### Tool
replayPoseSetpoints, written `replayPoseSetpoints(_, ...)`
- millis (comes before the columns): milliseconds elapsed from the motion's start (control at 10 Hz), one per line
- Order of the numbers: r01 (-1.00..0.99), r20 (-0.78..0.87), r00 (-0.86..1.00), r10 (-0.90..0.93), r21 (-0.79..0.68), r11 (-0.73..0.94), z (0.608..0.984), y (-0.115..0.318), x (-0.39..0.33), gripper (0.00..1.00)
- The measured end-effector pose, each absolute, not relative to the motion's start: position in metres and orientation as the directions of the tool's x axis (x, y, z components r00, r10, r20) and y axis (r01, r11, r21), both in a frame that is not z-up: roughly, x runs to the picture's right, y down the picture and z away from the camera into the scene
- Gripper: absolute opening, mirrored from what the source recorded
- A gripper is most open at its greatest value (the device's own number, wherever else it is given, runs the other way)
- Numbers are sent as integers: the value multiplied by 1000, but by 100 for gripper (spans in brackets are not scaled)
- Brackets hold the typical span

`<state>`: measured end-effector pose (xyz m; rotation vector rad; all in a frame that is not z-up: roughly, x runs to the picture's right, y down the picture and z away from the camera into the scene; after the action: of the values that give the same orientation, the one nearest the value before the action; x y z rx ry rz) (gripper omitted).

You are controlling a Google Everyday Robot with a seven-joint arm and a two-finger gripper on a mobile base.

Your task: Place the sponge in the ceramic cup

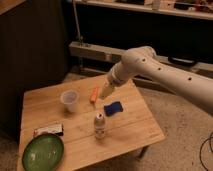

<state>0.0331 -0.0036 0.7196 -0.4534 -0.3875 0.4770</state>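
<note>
The sponge (113, 108), a small dark-blue pad, lies flat on the wooden table (130, 132) right of centre. The ceramic cup (69, 100), whitish and tapered, stands upright on the table's left-centre part. My gripper (105, 92) hangs at the end of the white arm, high above the table, well clear of the sponge and the orange stick. It carries nothing that I can see. The cup is well below and to the gripper's left.
An orange carrot-like stick (94, 94) lies between cup and sponge. A small clear bottle (100, 125) stands in front of the sponge. A green round plate (42, 152) sits at the front left corner, with a flat dark packet (48, 130) behind it.
</note>
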Motion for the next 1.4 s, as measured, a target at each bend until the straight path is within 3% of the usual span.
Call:
replayPoseSetpoints(500,-259,307,800,516,-598,758,753,20,49,80)
replayPoseSetpoints(1000,-249,315,799,512,-601,759,754,20,48,80)
replayPoseSetpoints(1400,-84,401,859,318,-503,860,779,41,53,80)
